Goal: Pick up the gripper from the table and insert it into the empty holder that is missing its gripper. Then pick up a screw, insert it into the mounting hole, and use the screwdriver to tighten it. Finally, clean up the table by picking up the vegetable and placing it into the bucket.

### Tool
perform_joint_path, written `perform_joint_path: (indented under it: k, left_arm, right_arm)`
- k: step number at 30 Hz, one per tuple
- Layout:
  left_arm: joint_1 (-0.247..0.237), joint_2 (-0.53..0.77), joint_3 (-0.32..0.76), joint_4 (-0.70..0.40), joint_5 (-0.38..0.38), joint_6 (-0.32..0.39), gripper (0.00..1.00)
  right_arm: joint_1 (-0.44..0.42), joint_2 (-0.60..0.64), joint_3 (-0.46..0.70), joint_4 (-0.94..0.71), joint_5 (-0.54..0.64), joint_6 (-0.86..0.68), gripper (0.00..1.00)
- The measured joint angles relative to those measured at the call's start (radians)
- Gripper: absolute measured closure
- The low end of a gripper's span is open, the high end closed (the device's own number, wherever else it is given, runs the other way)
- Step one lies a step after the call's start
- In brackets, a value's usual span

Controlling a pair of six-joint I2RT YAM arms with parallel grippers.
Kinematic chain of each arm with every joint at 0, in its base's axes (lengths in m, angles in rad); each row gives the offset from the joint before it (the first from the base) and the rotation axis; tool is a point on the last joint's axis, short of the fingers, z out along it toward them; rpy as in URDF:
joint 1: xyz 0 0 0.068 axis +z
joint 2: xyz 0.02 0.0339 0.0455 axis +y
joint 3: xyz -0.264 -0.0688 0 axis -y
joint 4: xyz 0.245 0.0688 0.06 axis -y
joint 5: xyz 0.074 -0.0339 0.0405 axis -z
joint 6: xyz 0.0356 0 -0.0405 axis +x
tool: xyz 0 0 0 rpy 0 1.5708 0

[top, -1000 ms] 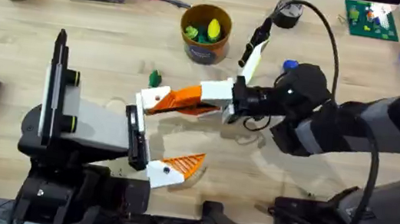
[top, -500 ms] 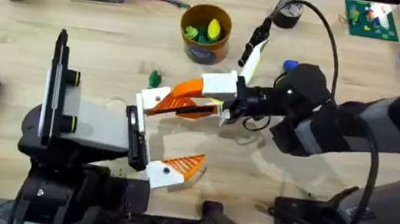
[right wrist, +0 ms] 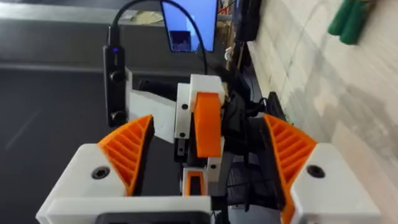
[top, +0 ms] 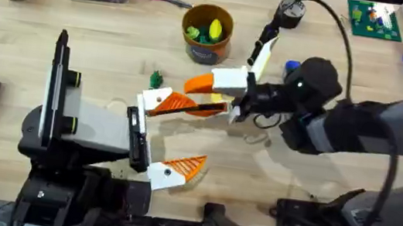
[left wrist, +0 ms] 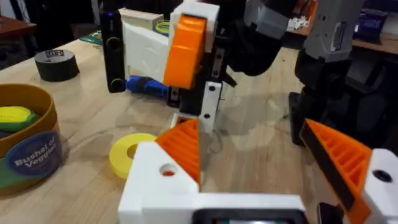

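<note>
On the light wood table (top: 103, 30), two arms meet at centre: the left arm (top: 90, 126) from lower left, the right arm (top: 355, 133) reaching in from the right. Left gripper (left wrist: 247, 127): jaws released, orange ribbed fingers (left wrist: 339, 162) spread wide, nothing clamped. The right gripper's orange-faced finger and its white block stand upright outside that gap, beyond the left gripper's farther finger; contact unclear. Right gripper (right wrist: 208, 118): jaws likewise spread, gripping nothing, with one white block bearing an orange finger standing upright midway between them. Bucket (top: 207, 32): mustard yellow with a blue label band, upright on the far side of the grippers, with yellow and light green toy foods inside. Screwdriver (left wrist: 146, 86): blue, lying flat on the table beyond the right gripper, outside both sets of jaws. Flat yellow disc (left wrist: 130, 152) beside the left gripper's finger. Vegetable (top: 155, 78): small, dark green, on the table between bucket and left gripper, near that gripper's farther finger but outside its jaws.
</note>
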Motion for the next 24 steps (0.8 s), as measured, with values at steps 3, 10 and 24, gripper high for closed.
perform_joint_path:
  k: [3, 10, 24]
  left_arm:
    - [0.000, 0.000, 0.000, 0.000, 0.000, 0.000, 0.016]
    - [0.000, 0.000, 0.000, 0.000, 0.000, 0.000, 0.015]
    - [0.000, 0.000, 0.000, 0.000, 0.000, 0.000, 0.015]
  right_arm:
    - [-0.040, -0.038, 0.000, -0.071, -0.028, -0.013, 0.007]
    - [-0.153, -0.144, 0.000, -0.164, -0.094, -0.049, 0.007]
    - [-0.456, -0.506, 0.049, -1.106, -0.166, -0.489, 0.005]
